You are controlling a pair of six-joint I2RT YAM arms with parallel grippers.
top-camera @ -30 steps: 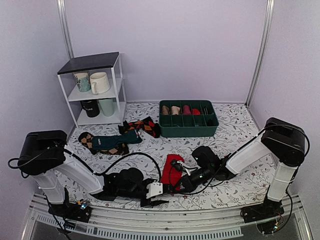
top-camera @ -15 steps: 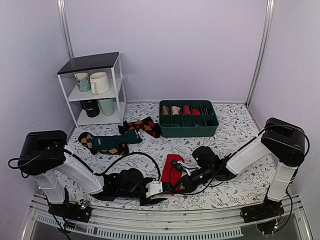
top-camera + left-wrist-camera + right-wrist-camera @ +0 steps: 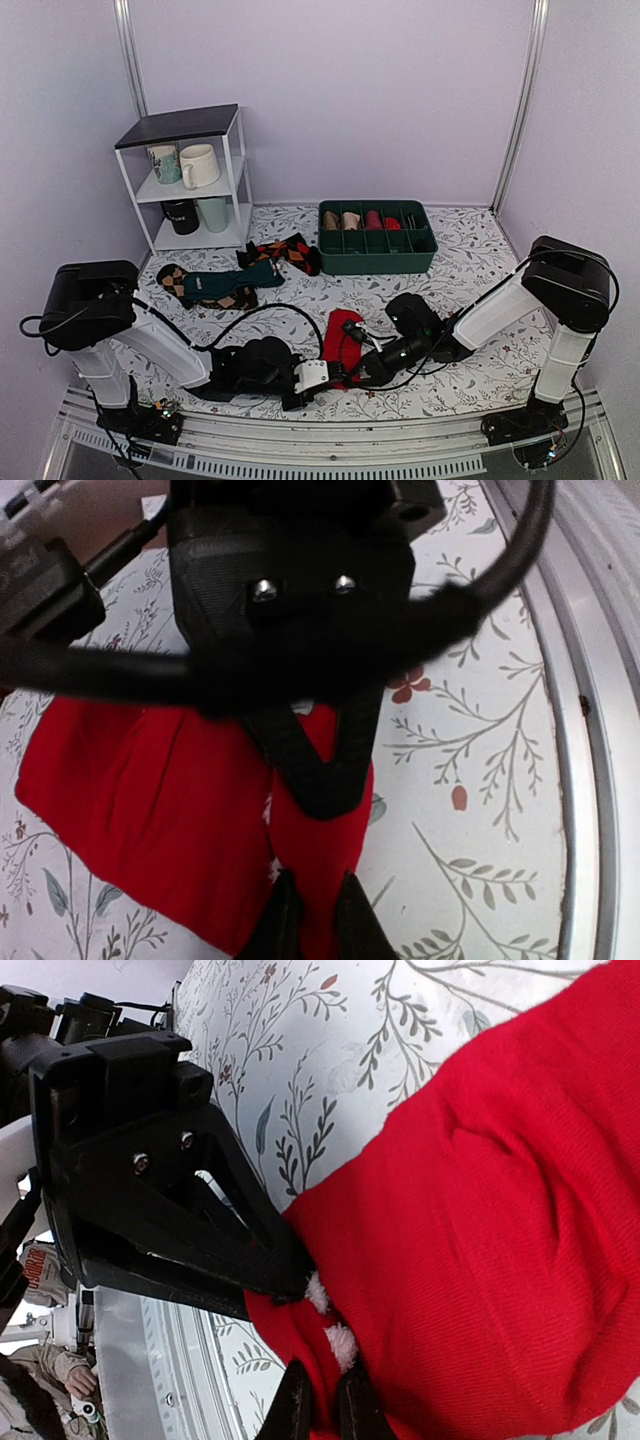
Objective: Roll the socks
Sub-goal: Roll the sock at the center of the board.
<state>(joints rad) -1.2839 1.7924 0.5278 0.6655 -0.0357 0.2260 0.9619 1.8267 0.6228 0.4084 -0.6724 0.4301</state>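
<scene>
**A:** Where are the socks?

**B:** The socks [image 3: 342,338] lie on the floral table [image 3: 470,372], near its 6 o'clock edge and between the two arms. In the left wrist view a broad red panel spreads flat, with a narrower fold just beside it.

**A:** And the grippers?

**B:** Both are on the near end of the fabric. The left gripper [image 3: 320,925] has its fingers drawn close, with a ridge of red knit pinched between them. The right gripper [image 3: 322,1405] is nearly closed on the same edge, where a little white fluff shows. The two sets of fingertips almost meet.

**A:** How will the socks handle?

**B:** My guess is light, limp and stretchy. They should bunch and sag rather than hold a shape, and the two layers may slide over each other. They aren't fragile. I'd grip through both layers at the end edge, where the fingers are now, so the roll starts tight.

**A:** Anything nearby?

**B:** Nothing close. A green tray [image 3: 380,266] is at 12 o'clock from the socks. The argyle socks [image 3: 290,252] are at 11 and a teal sock [image 3: 225,283] is at 10. A white shelf [image 3: 185,125] holding mugs is farther out, also at 10.
</scene>
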